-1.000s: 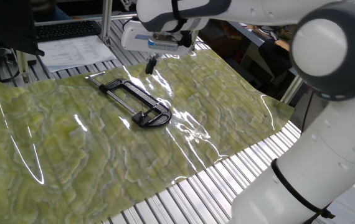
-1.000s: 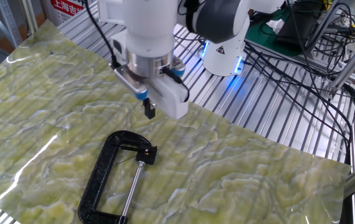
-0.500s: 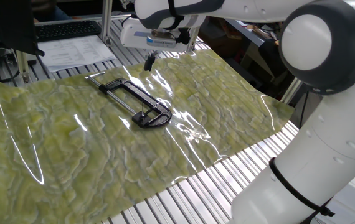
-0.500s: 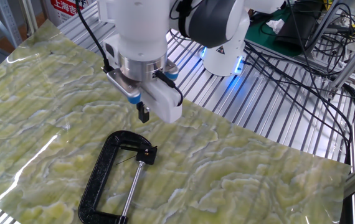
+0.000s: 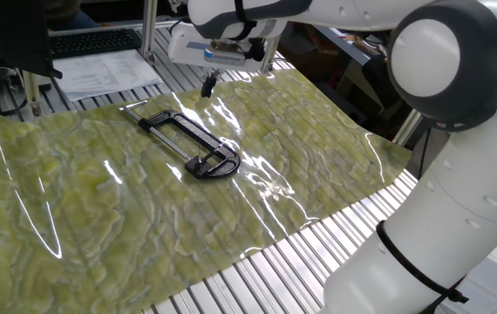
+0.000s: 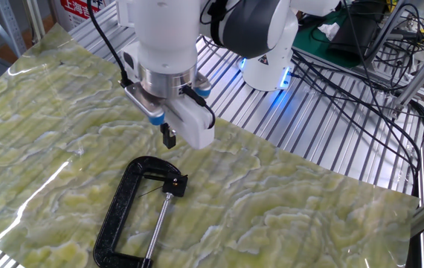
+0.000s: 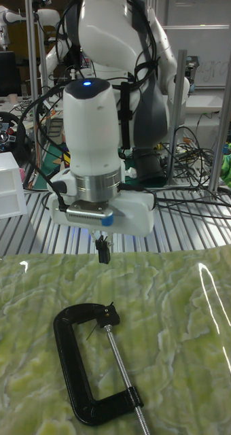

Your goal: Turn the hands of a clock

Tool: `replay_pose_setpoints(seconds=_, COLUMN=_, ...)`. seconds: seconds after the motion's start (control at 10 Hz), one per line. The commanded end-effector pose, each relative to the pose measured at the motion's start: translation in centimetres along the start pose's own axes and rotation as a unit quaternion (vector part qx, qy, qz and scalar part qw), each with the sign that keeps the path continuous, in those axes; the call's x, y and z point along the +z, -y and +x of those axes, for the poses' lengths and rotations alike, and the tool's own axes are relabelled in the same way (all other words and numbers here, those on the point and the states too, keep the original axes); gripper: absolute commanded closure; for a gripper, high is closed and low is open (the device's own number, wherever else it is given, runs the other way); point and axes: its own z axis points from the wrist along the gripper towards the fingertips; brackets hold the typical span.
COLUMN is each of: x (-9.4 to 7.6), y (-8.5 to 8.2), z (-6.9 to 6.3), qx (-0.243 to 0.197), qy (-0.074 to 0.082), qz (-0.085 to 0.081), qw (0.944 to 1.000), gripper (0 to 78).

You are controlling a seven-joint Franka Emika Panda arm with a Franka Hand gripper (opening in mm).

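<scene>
The clock shows no dial: what lies there is a black C-shaped clamp frame with a silver threaded rod running along its open side. It lies flat on the green marbled sheet that covers the table, in the middle part of the sheet and nearer the edge farthest from the robot's base than the opposite one. In the tall fixed view the curved frame is on the left and the rod on the right, ending at a small black pad at the upper jaw; a thin dark pin crosses just beside that pad.

The gripper hangs above the sheet, just beyond the clamp's pad end, not touching the clamp or the sheet. Its two black fingertips point straight down and look pressed together, with nothing between them. The white arm reaches over from the side of the table.

The table is of ribbed metal slats, bare beyond the sheet's edge. A keyboard and papers lie past the sheet's far corner in one fixed view.
</scene>
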Motion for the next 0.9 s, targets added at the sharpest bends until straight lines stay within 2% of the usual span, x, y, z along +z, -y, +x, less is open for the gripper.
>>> replay_pose_setpoints(seconds=0.1, x=-0.14, y=0.01, z=-0.08, qx=0.076, qy=-0.02, qz=0.007, qw=0.9969, gripper=77.6)
replay_pose_setpoints(seconds=0.4, x=-0.14, y=0.01, z=-0.08, qx=0.087, qy=-0.028, qz=0.011, qw=0.9957, gripper=77.6)
replay_pose_setpoints(seconds=0.6, x=-0.14, y=0.01, z=-0.08, qx=0.08, qy=-0.032, qz=0.007, qw=0.9963, gripper=77.6)
replay_pose_setpoints(seconds=0.7, x=-0.14, y=0.01, z=-0.08, qx=0.077, qy=-0.037, qz=0.0, qw=0.9964, gripper=77.6)
replay_pose_setpoints(seconds=0.9, x=-0.14, y=0.01, z=-0.08, qx=0.079, qy=-0.037, qz=0.001, qw=0.9962, gripper=77.6)
